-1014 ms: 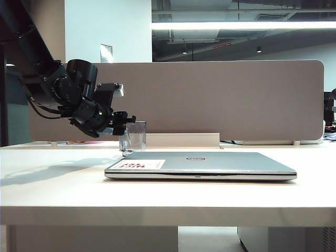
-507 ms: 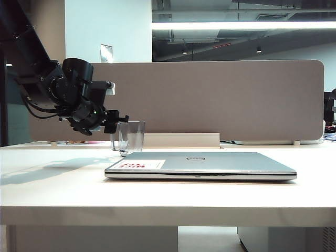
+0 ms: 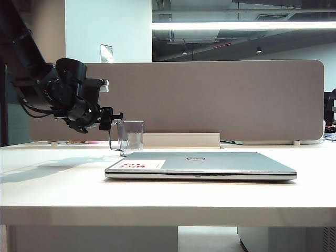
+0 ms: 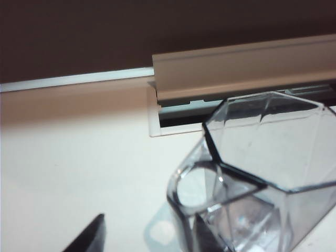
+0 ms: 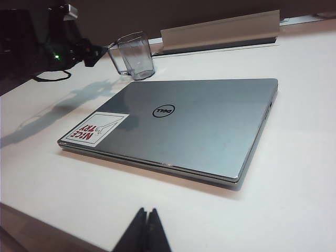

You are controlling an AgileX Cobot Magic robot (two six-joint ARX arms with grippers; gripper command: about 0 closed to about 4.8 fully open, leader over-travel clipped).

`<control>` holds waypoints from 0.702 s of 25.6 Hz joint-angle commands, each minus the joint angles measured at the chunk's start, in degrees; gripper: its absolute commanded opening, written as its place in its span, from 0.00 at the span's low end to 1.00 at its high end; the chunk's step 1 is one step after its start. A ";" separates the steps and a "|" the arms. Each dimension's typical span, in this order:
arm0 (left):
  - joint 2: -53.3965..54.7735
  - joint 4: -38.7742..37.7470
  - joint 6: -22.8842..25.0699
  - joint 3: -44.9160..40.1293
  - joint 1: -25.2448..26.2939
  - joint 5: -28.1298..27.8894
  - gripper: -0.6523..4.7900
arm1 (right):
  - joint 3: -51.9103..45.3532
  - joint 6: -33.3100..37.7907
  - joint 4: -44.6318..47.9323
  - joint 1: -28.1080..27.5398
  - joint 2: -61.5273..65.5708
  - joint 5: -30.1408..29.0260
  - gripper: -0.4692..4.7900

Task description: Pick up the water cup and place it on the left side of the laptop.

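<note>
Left pincer (image 3: 116, 116) open beside water cup (image 3: 130, 137); right pincer (image 5: 147, 229) closed.

The closed laptop (image 3: 200, 165) lies flat near the worktop's (image 3: 52, 194) front edge. The water cup (image 3: 130, 137) stands upright behind the laptop's rear left corner. The left hand (image 3: 109, 119) hangs beside the cup's handle, jaws apart, holding nothing.
</note>
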 commanded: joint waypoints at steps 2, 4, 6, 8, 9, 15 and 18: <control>2.12 0.66 0.00 2.99 -0.04 0.39 0.50 | -0.26 -0.02 0.57 0.02 -0.04 0.02 0.09; 2.86 0.76 0.02 3.61 -0.04 0.39 0.50 | -0.26 -0.02 0.57 0.02 -0.04 0.02 0.09; 4.44 1.18 0.04 4.81 -0.02 0.39 0.50 | -0.26 -0.02 0.57 0.02 -0.04 0.02 0.09; 5.14 1.36 0.04 5.46 -0.02 0.42 0.48 | -0.26 0.00 0.55 0.02 -0.04 0.04 0.09; 5.49 1.62 0.04 5.79 -0.02 0.42 0.42 | -0.26 -0.02 0.57 0.02 -0.04 0.02 0.09; 6.43 3.26 0.26 6.34 -0.02 0.39 0.22 | -0.26 0.00 0.46 0.02 -0.04 0.00 0.09; 6.56 3.26 0.28 6.29 0.07 0.42 0.21 | -0.26 0.00 0.35 0.04 -0.02 0.00 0.09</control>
